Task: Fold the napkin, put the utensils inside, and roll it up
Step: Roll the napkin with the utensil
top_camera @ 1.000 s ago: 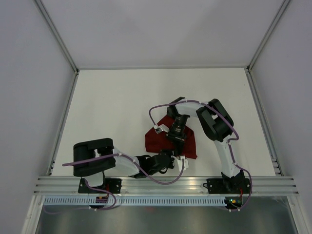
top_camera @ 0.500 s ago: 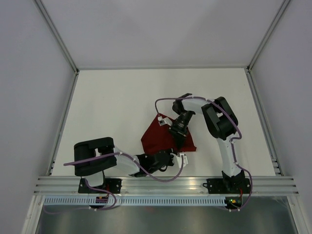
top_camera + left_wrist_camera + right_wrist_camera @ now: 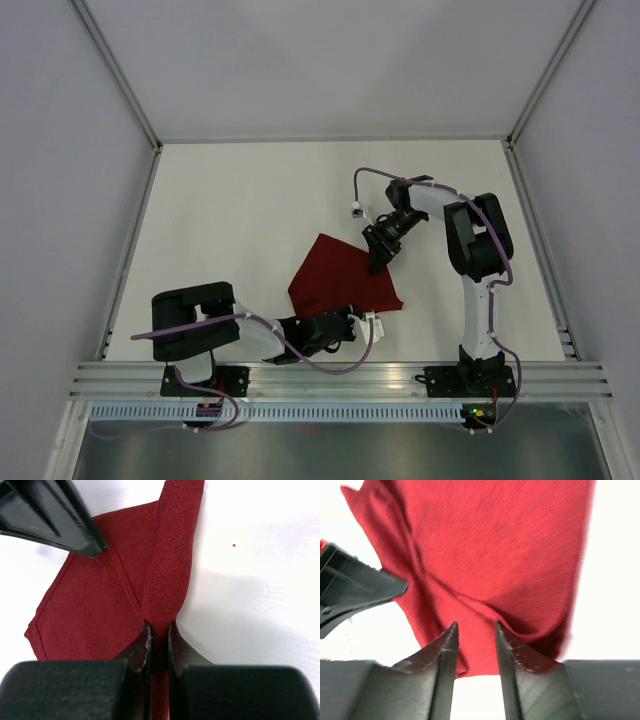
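The dark red napkin [image 3: 335, 280] lies partly spread near the table's front middle. It also shows in the left wrist view [image 3: 100, 595] and the right wrist view [image 3: 495, 545]. My left gripper [image 3: 351, 319] is shut on the napkin's near corner, with a cloth ridge pinched between its fingertips [image 3: 159, 628]. My right gripper [image 3: 379, 256] is at the napkin's far right corner. Its jaws stand apart [image 3: 474, 628] over the cloth's edge and pinch nothing. No utensils are in view.
The white table [image 3: 230, 220] is bounded by metal rails at the sides and back. The right arm's purple cable with a white connector [image 3: 356, 210] hangs just beyond the napkin. The right gripper's finger [image 3: 50, 515] shows in the left wrist view.
My right gripper has moved from over the napkin's middle out to the far right. The napkin's upper flap has opened out and now lies flatter. My left gripper has stayed put.
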You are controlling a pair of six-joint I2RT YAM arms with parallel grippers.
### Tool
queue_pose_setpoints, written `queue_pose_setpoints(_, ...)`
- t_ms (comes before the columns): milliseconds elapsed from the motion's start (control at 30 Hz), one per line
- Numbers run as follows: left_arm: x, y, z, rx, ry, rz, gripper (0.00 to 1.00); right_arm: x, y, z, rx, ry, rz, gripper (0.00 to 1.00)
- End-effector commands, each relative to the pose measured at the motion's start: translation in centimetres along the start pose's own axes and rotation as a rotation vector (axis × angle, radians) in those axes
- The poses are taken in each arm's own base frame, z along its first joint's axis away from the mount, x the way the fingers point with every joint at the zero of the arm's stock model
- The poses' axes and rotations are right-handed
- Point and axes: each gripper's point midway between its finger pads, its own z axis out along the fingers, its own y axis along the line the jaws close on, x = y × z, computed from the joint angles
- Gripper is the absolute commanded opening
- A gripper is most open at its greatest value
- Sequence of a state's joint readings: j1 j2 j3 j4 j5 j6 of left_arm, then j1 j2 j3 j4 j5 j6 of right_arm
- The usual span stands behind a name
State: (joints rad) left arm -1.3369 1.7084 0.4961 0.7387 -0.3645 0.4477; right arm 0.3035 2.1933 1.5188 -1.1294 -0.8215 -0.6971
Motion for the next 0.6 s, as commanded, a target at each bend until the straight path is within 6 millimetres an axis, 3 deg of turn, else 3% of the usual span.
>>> queue_pose_setpoints(0, 1.5, -3.3, -0.7, 0.123, 0.027, -0.047, 0.02, -4.4, -1.1, -2.9, 0.144, -0.17, -0.178, 0.44)
queue_pose_setpoints(167, 1.6, -3.4, -0.7, 0.128, 0.028, -0.046, 0.02, -5.0, -2.3, -5.1, 0.214, -0.231, -0.154, 0.55)
queue_pose_setpoints(333, 1.7, -3.4, -0.7, 0.13, 0.027, -0.048, 0.02, -3.4, -3.8, -6.7, 0.231, -0.24, -0.116, 0.63)
queue_pose_setpoints(567, 1.7, -3.3, -0.7, 0.133, 0.025, -0.05, 0.02, 0.6, -2.5, -4.9, 0.071, -0.143, -0.125, 0.71)
